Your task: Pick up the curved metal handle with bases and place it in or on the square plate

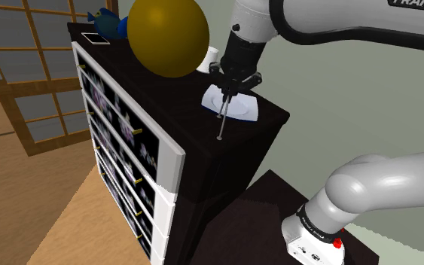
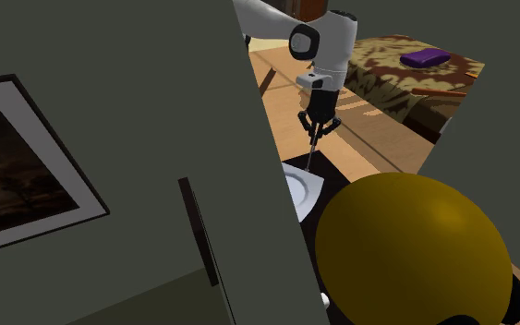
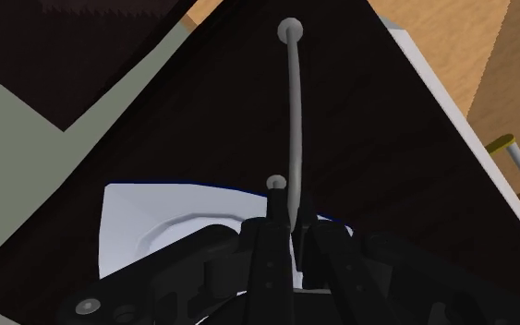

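The pincer [image 1: 226,98] is pinching the curved metal handle [image 1: 222,120] close to one of its ends. The thin bar hangs lengthwise below the fingers, with its other round base lowest. That grip near an end makes sense for so thin a bar, but it leaves most of the length dangling, so it could swing.

The handle hangs at the near edge of the white square plate [image 1: 244,109], which lies on the dark top of a chest of drawers [image 1: 272,114]. In the wrist view the bar [image 3: 294,111] reaches out past the plate [image 3: 147,217] over bare dark top. I cannot tell whether its low end touches the top.

I judge the pick done and the placing unfinished. The arm should shift farther over the plate and tilt or lower so the bar lands inside the rim. A large golden sphere [image 1: 167,34] sits to the left, well clear.
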